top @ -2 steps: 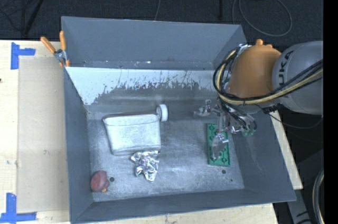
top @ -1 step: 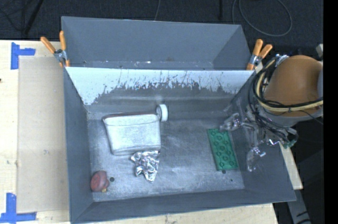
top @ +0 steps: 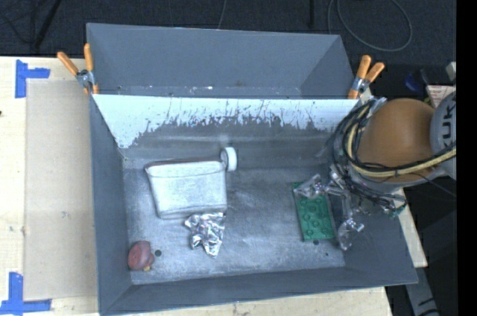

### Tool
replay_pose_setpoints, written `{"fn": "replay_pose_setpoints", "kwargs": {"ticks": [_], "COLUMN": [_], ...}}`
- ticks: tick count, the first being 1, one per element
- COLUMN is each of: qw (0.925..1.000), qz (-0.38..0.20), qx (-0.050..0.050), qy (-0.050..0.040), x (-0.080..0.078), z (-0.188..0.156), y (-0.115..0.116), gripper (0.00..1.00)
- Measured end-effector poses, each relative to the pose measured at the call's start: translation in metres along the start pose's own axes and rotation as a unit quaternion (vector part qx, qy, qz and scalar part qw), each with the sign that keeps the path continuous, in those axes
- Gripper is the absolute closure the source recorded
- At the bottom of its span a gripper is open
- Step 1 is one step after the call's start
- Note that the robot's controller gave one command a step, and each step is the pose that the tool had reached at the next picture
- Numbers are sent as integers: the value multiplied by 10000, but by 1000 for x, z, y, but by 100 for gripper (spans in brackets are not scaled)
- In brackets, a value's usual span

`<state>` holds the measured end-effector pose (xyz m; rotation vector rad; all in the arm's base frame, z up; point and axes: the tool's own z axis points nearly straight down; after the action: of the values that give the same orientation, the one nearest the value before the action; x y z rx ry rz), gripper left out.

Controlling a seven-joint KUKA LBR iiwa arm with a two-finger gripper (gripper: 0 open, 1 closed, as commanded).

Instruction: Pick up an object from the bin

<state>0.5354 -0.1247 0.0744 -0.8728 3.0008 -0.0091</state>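
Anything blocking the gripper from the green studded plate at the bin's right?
Nothing visible. The gripper hangs at the right edge of the green studded plate. The crumpled foil and the white tub lie well off to its left.

The grey bin (top: 223, 68) holds a white tub (top: 188, 189), crumpled foil (top: 206, 232), a green studded plate (top: 313, 221) and perhaps a reddish ball (top: 139, 256).

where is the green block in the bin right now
The green block lies on the floor of the bin at the right of the camera view, partly under the gripper and well to the right of the crumpled foil.
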Motion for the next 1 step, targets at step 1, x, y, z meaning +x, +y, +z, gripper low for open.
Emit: {"fn": "replay_pose_setpoints", "kwargs": {"ticks": [1], "qw": [9965], "qz": [-833], "qx": [3], "qy": [-28], "x": [26], "z": [-1], "y": [21], "gripper": [0]}}
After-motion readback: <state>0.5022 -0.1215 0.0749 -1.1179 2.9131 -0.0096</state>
